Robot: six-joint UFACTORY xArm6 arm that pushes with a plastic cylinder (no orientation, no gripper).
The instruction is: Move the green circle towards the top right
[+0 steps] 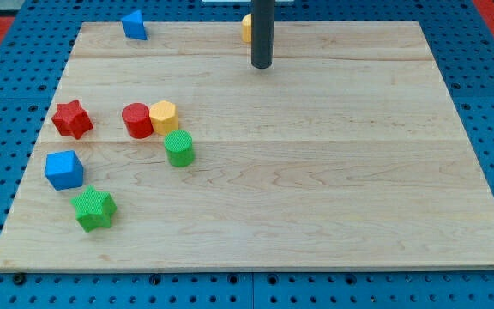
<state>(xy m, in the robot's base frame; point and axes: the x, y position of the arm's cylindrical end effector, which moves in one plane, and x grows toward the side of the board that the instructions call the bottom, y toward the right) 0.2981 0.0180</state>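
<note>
The green circle (178,148) is a short green cylinder at the board's left-middle, just below a yellow hexagon block (163,115). My tip (262,66) is near the view's top centre, far up and to the right of the green circle, touching no block. A yellow block (246,27) is partly hidden behind the rod at the top edge.
A red cylinder (136,120) touches the yellow hexagon's left side. A red star (72,118), a blue cube (63,169) and a green star (93,209) lie at the left. A blue block (134,25) sits at the top left. The wooden board (333,172) lies on a blue pegboard.
</note>
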